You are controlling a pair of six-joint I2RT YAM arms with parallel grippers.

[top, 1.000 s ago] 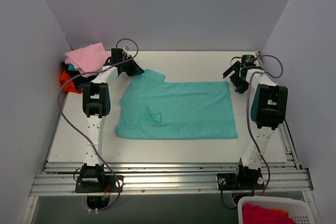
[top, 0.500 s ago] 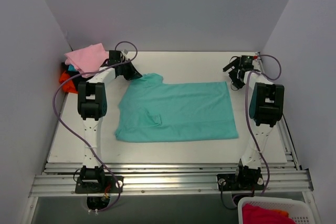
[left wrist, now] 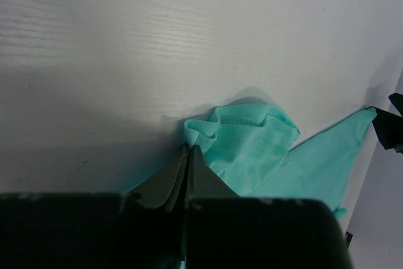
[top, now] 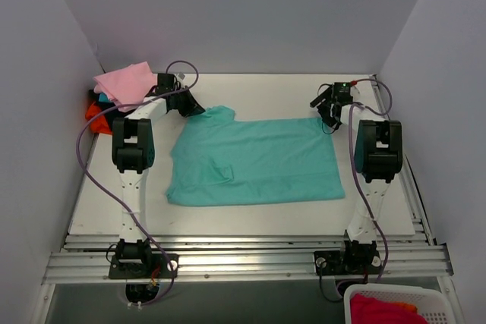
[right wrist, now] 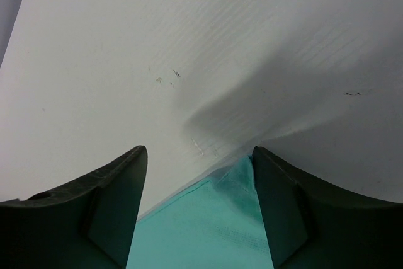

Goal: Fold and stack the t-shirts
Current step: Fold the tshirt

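Pinching teal t-shirt (top: 257, 160) far-left corner, left gripper (left wrist: 187, 150) clenched. Right gripper (right wrist: 199, 153) jaws apart, straddling its far-right corner.

We see the teal t-shirt (top: 254, 161) as soft matt cloth (finely dimpled up close), the tabletop (top: 266, 92) matt with faint grain, the fingers (right wrist: 113, 206) dull plastic.

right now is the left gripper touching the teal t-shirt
Touching. The left wrist view shows the left gripper shut, its tips pinching the bunched edge of the teal t-shirt.
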